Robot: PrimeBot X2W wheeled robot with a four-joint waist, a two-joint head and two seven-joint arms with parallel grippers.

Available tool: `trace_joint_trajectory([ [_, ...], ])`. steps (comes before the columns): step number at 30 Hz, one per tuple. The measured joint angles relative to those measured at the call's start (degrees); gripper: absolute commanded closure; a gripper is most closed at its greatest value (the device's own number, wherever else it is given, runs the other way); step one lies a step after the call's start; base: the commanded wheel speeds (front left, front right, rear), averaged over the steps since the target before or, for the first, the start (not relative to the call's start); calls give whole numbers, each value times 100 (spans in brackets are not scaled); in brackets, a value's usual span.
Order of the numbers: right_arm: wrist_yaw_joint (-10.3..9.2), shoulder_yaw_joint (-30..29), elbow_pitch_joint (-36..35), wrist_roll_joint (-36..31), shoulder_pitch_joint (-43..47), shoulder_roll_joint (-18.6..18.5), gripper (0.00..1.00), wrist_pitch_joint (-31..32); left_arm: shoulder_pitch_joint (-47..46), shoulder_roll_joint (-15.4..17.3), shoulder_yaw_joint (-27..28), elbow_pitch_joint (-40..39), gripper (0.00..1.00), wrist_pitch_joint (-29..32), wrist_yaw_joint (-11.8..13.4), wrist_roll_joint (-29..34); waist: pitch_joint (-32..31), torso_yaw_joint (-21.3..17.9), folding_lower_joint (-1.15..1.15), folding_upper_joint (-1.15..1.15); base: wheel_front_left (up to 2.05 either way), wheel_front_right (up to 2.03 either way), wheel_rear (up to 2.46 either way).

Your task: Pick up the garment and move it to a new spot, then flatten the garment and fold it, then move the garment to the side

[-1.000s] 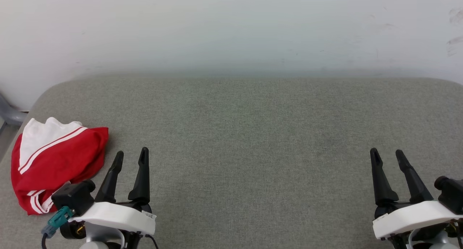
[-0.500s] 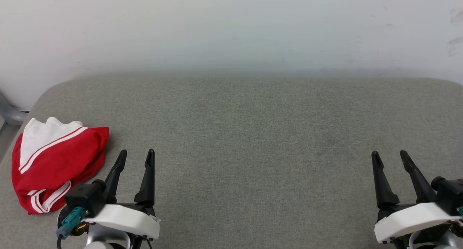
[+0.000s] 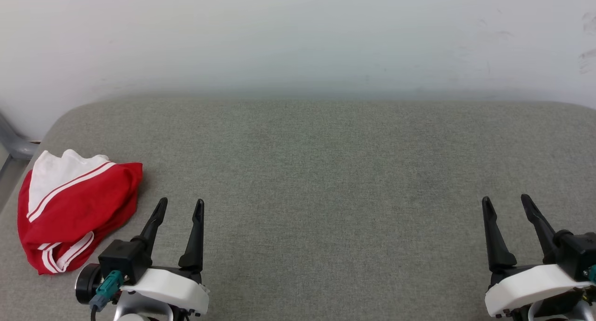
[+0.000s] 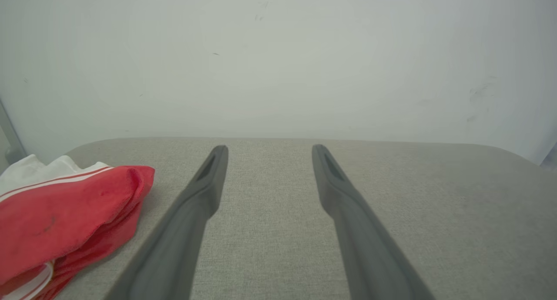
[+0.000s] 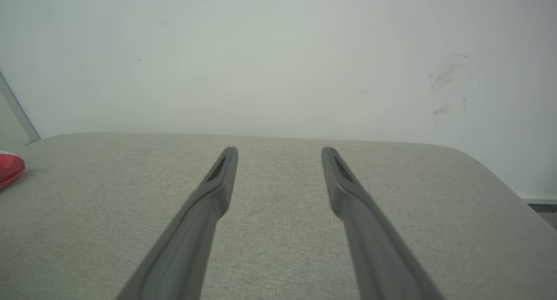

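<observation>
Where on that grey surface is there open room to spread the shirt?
Bare: the wide stretch of grey surface between the left gripper and right gripper, back to the white wall. Crowded: the left edge, where the garment lies bunched.

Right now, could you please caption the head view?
Left tool and right tool open over the pad; jersey bundled at left.

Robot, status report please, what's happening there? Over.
Left claw open, right claw open, both empty. Red shirt bunched at left, not held. Nothing blocking.
</observation>
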Motion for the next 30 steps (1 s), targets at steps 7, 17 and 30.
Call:
trace_joint_trajectory([
  [7,0,-49,-43,-147,23,0,0,-9,-8,-29,-18,115,0,-75,0,183,11,17,0,0,0,0,0],
  [17,1,-109,-71,-403,46,0,0,-83,-53,-96,10,224,0,-176,0,294,23,54,0,0,0,0,0],
  [30,1,-30,-64,-471,-10,-1,0,-158,-225,-115,80,260,0,-244,-1,424,85,405,0,0,0,0,0],
])
